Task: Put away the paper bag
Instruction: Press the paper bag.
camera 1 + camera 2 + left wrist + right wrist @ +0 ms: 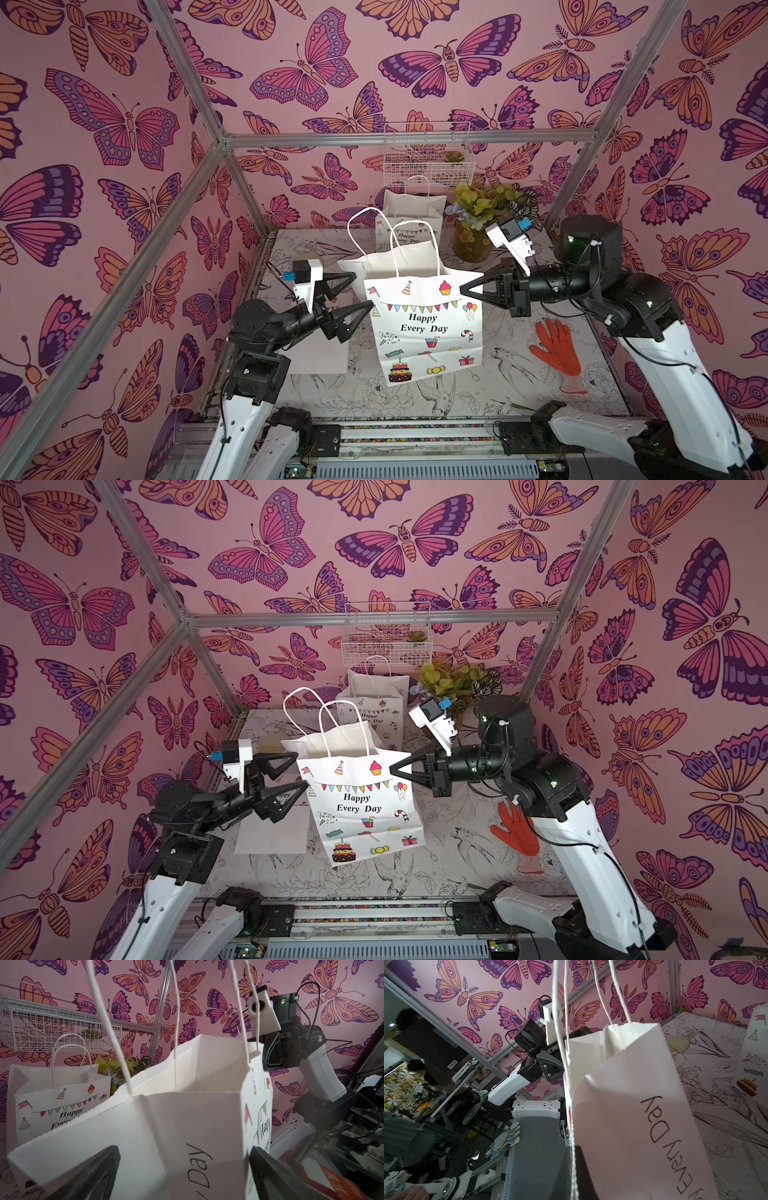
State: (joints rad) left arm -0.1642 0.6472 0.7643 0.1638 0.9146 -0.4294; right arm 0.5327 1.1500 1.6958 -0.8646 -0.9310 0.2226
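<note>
A white paper bag (pixel 428 328) (pixel 365 808) printed "Happy Every Day" hangs open-mouthed and slightly tilted above the table's middle, its twine handles standing up. My right gripper (pixel 463 287) (pixel 392 767) (pixel 574 1157) is shut on the serrated top edge at the bag's right corner. My left gripper (pixel 363 291) (pixel 302 769) (pixel 185 1153) is open at the bag's upper left. In the left wrist view the bag's side panel (pixel 166 1126) sits between the spread fingers, and I cannot tell whether they touch it.
A second matching bag (pixel 409 220) (pixel 58 1101) stands at the back under a white wire basket (pixel 428 158) on the wall. A potted plant (pixel 473 245) is at the back right, an orange glove (pixel 557 349) lies right, and a flat white sheet (pixel 320 353) lies left.
</note>
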